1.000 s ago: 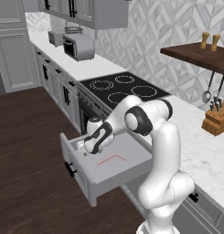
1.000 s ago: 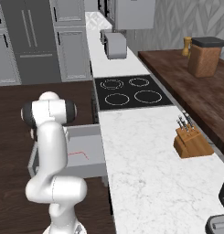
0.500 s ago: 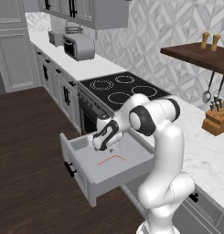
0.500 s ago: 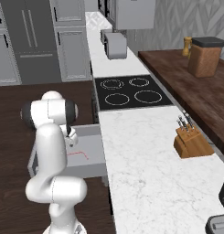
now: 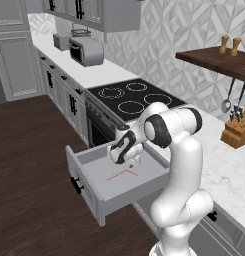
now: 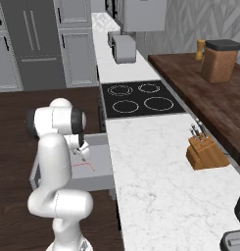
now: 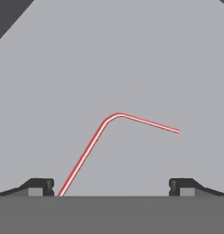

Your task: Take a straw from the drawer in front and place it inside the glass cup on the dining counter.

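We're looking at the gripper [image 5: 132,162] hanging inside the pulled-out drawer [image 5: 92,189], jaws spread wide and holding nothing. From the hand view the two dark fingertips [image 7: 40,186] stand far apart, and the straw [image 7: 114,116] lies on the grey drawer floor just ahead of them — its long leg runs down toward the left fingertip, its bent short leg angles off toward the right one. We can't tell whether the tips touch the floor. In the left base view the straw [image 5: 122,173] sits just below the gripper, on the bare bottom of the drawer, nearer the front panel than the gripper is. From the right base view the gripper [image 6: 84,152] hovers just above the straw [image 6: 84,165] — close, apart. Behind the gripper, the black cooktop [image 5: 129,98] lies set in the white worktop [image 5: 89,75]. Farther along that worktop stands a toaster [image 5: 86,51]. Well off to the other side, a knife block [image 6: 204,152] rests on the marble.
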Motion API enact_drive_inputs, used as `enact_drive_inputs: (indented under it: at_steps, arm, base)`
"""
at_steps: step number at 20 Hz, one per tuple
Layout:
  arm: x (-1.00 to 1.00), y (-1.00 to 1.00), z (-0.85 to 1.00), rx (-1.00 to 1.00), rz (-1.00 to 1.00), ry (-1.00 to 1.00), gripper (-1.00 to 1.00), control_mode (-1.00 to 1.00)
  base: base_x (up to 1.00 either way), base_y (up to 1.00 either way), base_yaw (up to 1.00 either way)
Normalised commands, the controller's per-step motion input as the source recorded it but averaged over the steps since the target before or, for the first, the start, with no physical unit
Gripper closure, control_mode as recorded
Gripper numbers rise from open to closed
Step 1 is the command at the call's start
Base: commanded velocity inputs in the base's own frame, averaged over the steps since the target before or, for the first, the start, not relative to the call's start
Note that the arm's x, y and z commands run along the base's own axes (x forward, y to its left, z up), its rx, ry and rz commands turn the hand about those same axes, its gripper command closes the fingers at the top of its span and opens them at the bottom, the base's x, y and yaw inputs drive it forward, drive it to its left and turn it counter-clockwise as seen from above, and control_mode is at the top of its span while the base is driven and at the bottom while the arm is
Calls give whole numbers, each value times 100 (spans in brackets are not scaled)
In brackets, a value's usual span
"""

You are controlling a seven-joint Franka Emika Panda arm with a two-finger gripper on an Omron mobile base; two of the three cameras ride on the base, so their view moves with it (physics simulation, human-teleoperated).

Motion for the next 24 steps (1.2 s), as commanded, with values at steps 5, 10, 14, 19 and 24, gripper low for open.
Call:
enact_drive_inputs:
  at_steps: [5, 10, 14, 19, 24]
  arm:
    - [28, -10, -17, 1, -17, 2, -100, -100]
    - [21, -11, -26, 2, -16, 1, -100, -100]
    - [0, -4, -26, 7, -16, 2, -100, -100]
    - [7, 0, -23, 7, -16, 1, -100, -100]
    - [10, -1, -24, 4, -14, 1, -100, -100]
  base:
    - [0, 0, 0]
    - [0, 0, 0]
    - [0, 0, 0]
    - [0, 0, 0]
    - [0, 0, 0]
